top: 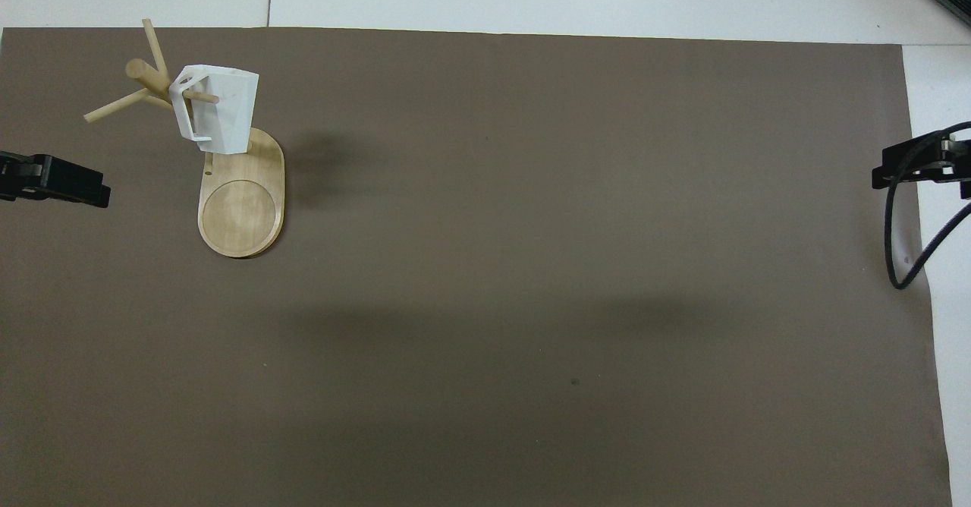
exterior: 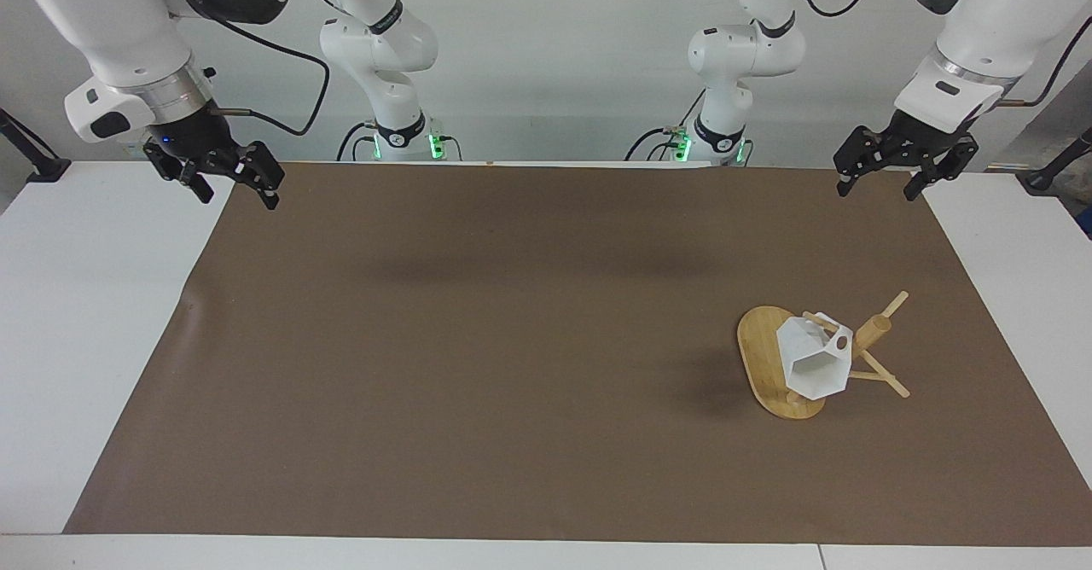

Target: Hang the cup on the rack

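Note:
The white faceted cup (exterior: pixel 810 361) (top: pixel 220 108) hangs by its handle on a thin peg of the bamboo rack (exterior: pixel 762 357) (top: pixel 241 207). The rack stands on the brown mat toward the left arm's end of the table. My left gripper (exterior: pixel 877 190) (top: pixel 76 184) is raised over the mat's corner, well clear of the rack, open and empty. The right gripper (exterior: pixel 239 199) (top: pixel 903 167) waits open and empty over the mat's edge at the right arm's end.
A brown mat (exterior: pixel 478 365) covers most of the white table (exterior: pixel 85 314). A black cable (top: pixel 906 249) loops down from the right arm near the mat's edge.

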Action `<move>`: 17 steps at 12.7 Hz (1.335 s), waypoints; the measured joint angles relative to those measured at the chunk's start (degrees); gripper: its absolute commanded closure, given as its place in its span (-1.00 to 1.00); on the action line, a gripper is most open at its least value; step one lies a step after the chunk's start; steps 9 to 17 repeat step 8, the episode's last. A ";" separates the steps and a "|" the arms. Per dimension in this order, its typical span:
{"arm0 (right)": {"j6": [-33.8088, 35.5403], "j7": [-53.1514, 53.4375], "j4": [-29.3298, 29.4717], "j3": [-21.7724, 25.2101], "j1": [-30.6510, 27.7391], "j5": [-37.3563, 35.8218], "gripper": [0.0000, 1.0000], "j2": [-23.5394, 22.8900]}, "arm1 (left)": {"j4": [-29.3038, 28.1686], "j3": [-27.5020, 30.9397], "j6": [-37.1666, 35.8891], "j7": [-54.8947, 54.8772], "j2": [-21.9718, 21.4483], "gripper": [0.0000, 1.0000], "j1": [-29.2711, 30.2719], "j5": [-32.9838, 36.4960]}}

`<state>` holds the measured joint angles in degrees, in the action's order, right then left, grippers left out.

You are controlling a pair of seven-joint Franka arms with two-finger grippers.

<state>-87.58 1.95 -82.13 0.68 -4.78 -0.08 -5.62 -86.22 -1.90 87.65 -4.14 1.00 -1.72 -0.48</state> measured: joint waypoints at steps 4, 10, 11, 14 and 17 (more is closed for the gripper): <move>0.00 0.00 -0.02 0.00 0.00 0.00 -1.00 0.01 | -0.15 0.00 -0.04 0.00 -0.05 -1.00 0.00 0.20; 0.00 0.00 -0.04 0.00 0.00 0.00 -1.00 0.02 | -0.13 -0.09 -0.59 0.01 -0.73 -1.00 -0.07 0.20; 0.00 0.00 -0.04 0.00 0.00 0.00 -1.00 0.02 | -0.13 -0.09 -0.59 0.01 -0.73 -1.00 -0.07 0.20; 0.00 0.00 -0.04 0.00 0.00 0.00 -1.00 0.02 | -0.13 -0.09 -0.59 0.01 -0.73 -1.00 -0.07 0.20; 0.00 0.00 -0.04 0.00 0.00 0.00 -1.00 0.02 | -0.13 -0.09 -0.59 0.01 -0.73 -1.00 -0.07 0.20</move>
